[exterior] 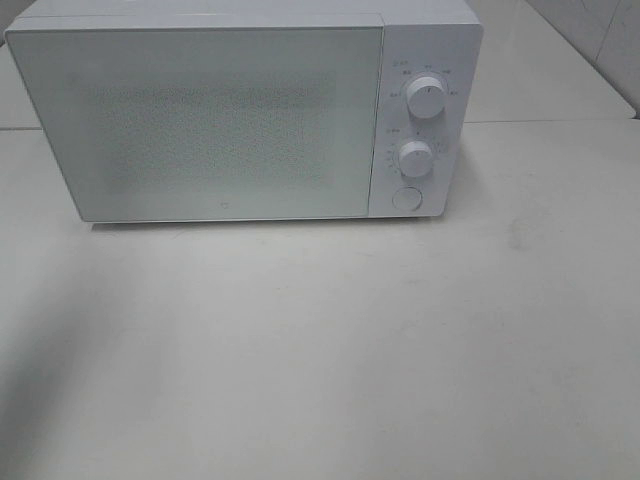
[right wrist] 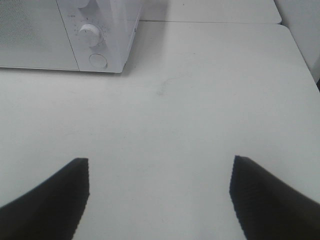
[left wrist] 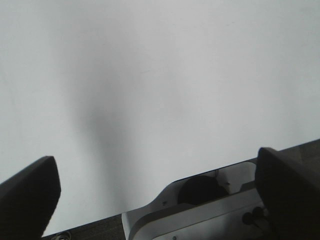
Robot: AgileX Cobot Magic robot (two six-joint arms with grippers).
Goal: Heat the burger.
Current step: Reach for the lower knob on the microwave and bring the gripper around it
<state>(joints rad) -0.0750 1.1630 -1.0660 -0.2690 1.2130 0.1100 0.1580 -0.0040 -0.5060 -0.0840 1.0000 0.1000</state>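
Looked for burger in all three views: none seen, so no bearing from jaws, no long axis, no appearance to record. Possibly behind shut frosted door (exterior: 200,120) of microwave (exterior: 430,40); cannot tell. Found left jaws and right jaws both spread wide, gripping nothing, above tabletop (exterior: 320,350); right jaws facing microwave.

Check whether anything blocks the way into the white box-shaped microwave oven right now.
Yes: the frosted glass door of the white microwave oven is shut, closing off the inside. Nothing visible lies on the pale tabletop between the open left gripper, the open right gripper and the oven. No burger shows in any view.
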